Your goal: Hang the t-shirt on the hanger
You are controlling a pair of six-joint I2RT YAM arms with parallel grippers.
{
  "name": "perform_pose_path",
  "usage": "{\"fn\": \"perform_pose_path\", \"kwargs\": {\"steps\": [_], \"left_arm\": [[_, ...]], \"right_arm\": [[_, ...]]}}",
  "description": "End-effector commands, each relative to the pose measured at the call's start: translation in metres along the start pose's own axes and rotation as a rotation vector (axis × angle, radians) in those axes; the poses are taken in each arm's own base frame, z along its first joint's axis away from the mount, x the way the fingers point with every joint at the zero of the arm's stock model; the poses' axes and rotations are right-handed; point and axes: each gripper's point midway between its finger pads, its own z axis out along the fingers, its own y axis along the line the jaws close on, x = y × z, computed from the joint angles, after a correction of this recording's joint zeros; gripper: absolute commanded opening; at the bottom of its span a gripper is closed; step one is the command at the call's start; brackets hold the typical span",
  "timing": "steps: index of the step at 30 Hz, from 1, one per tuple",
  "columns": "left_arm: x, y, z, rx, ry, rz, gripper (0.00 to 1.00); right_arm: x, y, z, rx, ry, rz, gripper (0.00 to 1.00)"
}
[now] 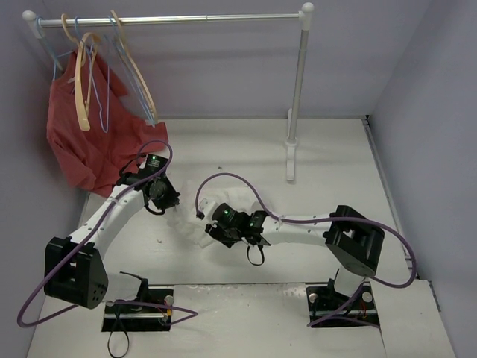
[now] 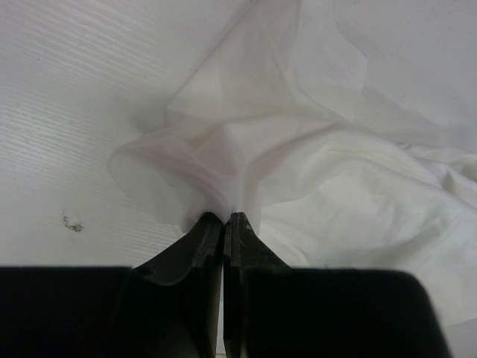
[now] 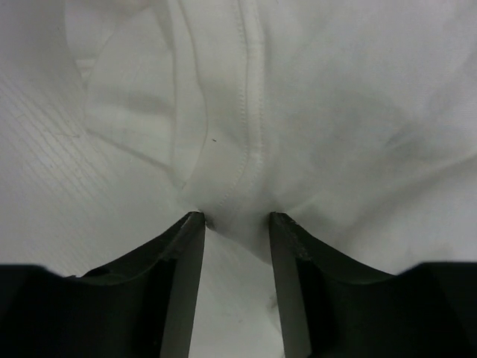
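At the far left, the red garment is draped below the rail. The hanger you want hangs just beside it, among thin blue wire ones and a paler one. It is well apart from the cloth, so the shirt probably has to be lifted and carried to it, or the hanger fetched.

Your left fingers are pressed together on a pinched fold of the t-shirt. The fabric gathers into a tight ridge at the tips. That looks like a hold meant to anchor one side while the other arm finds its grip.

The t-shirt lies crumpled on the worktop between the two arms, low and bunched. No neck opening shows in any view.

Your right fingers stand moderately apart, one on each side of a stitched seam that runs down to the gap. The cloth edge sits at the tips but is not clamped. My guess is you are lined up to take a sturdy double-layer edge, which should slip less than plain cloth.

Further right, the rail's upright post stands clear of both arms.
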Motion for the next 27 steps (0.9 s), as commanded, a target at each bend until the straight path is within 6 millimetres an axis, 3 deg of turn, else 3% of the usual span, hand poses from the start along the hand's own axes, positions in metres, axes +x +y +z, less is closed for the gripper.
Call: {"fn": "perform_pose_path", "kwargs": {"steps": [1,3,8,10,13,16,17,19,20,23,24,25,27], "left_arm": [[-0.019,-0.009,-0.018,0.038,-0.071,0.008,0.00],[-0.019,-0.009,-0.018,0.039,-0.072,0.010,0.00],[-0.018,-0.008,-0.019,0.039,-0.072,0.018,0.00],[-0.017,-0.007,-0.019,0.040,-0.071,0.017,0.00],[-0.017,-0.008,-0.021,0.050,-0.071,0.019,0.00],[-0.021,-0.013,-0.029,0.076,-0.093,0.030,0.00],[-0.025,-0.016,-0.034,0.090,-0.105,0.033,0.00],[-0.031,-0.022,-0.049,0.113,-0.129,0.052,0.00],[-0.035,-0.025,-0.056,0.127,-0.145,0.058,0.00],[-0.055,-0.044,-0.096,0.208,-0.229,0.099,0.00],[-0.068,-0.055,-0.118,0.253,-0.283,0.125,0.00],[-0.075,-0.062,-0.134,0.286,-0.320,0.137,0.00],[-0.088,-0.074,-0.161,0.336,-0.383,0.180,0.00]], "right_arm": [[-0.014,-0.008,0.003,0.046,-0.053,0.002,0.39],[-0.012,-0.009,0.006,0.054,-0.046,0.001,0.32],[-0.006,-0.009,0.010,0.057,-0.039,0.010,0.29],[-0.005,-0.010,0.011,0.067,-0.039,0.015,0.19],[-0.010,-0.013,0.006,0.081,-0.054,0.019,0.02],[-0.028,-0.020,-0.010,0.103,-0.085,0.019,0.00],[-0.049,-0.025,-0.026,0.113,-0.139,0.021,0.00],[-0.067,-0.032,-0.049,0.131,-0.174,0.016,0.00],[-0.085,-0.040,-0.072,0.146,-0.233,0.018,0.00],[-0.126,-0.060,-0.133,0.200,-0.342,0.017,0.00],[-0.144,-0.068,-0.156,0.221,-0.386,0.021,0.00],[-0.154,-0.078,-0.180,0.261,-0.431,0.029,0.00],[-0.167,-0.092,-0.210,0.316,-0.463,0.009,0.00]]}}
